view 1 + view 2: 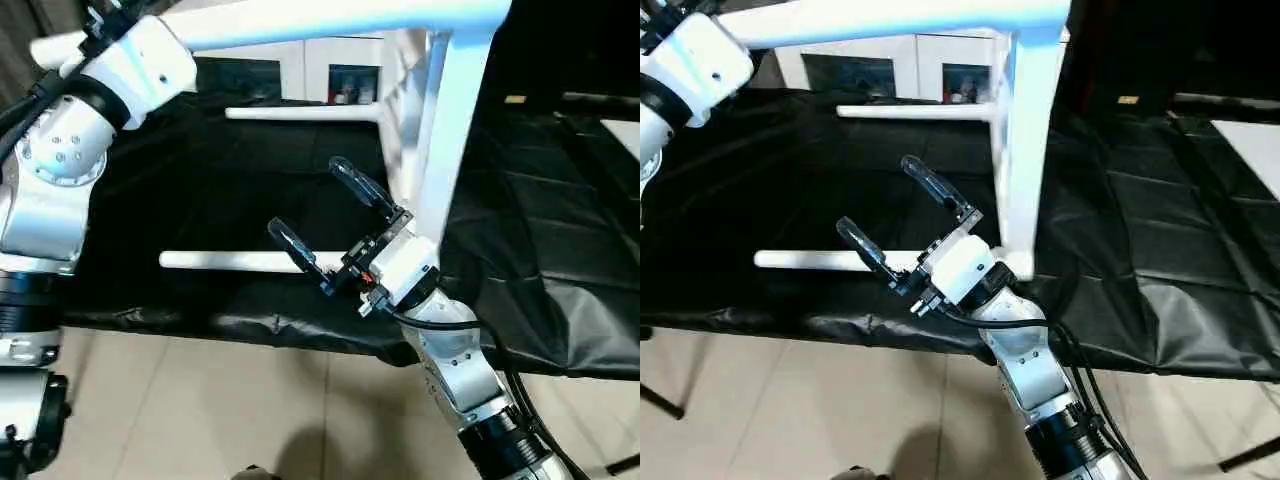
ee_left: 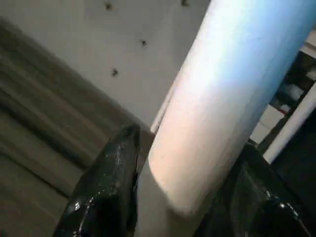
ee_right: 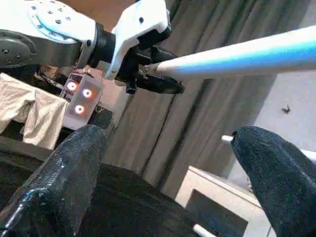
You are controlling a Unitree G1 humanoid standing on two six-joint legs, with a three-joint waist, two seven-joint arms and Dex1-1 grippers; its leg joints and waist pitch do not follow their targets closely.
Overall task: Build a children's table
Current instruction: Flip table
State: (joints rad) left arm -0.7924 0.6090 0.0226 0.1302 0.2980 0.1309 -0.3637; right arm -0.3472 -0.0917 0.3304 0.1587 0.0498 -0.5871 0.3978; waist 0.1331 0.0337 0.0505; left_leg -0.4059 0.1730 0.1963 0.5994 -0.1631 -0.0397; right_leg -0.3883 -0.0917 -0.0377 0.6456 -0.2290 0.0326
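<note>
A: Where's the table?

B: Tipped on its side on the black cloth [image 1: 560, 250]; the left gripper [image 3: 158, 79] clamps the top leg [image 1: 330, 18] near its end, upper left.

A: The right gripper [image 1: 318, 215]?

B: Spread wide, empty, mid-frame. Gripped that far out, the leg could flex or twist in its socket.

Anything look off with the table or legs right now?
The children's table isn't flat: it's tipped on edge on the black cloth, legs sticking sideways. The left gripper holds the top leg; the right gripper hangs open.
</note>
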